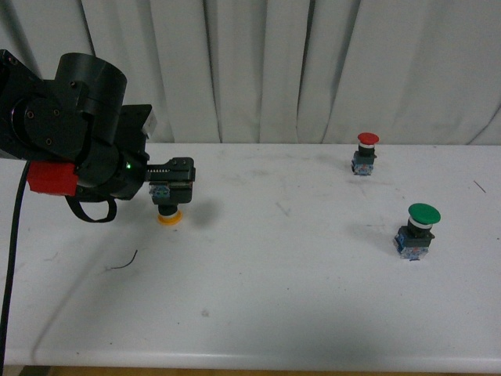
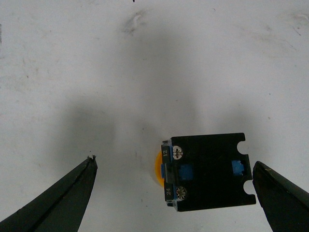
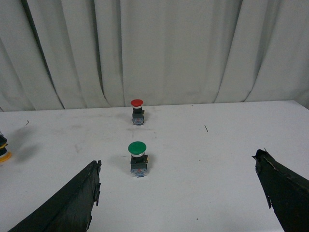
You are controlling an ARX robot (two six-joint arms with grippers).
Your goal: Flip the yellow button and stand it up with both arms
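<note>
Yellow button [image 1: 167, 210] is resting cap-down at the left of the table [image 1: 313, 298], between the wide-open jaws of the left gripper [image 2: 174, 163]. Seemingly light, rigid plastic, it is offering its flat-sided contact block [image 2: 207, 171] for gripping. Right gripper [image 3: 177, 159] is gaping empty.

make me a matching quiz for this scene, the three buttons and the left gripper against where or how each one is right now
Things:
1. yellow button
2. red button
3. green button
4. left gripper

States:
A. upright, nearest the curtain
B. open, one finger on each side of a button
C. upside down, cap on the table
D. upright, on the right, nearer the robot

Pairs: 1-C, 2-A, 3-D, 4-B
</note>
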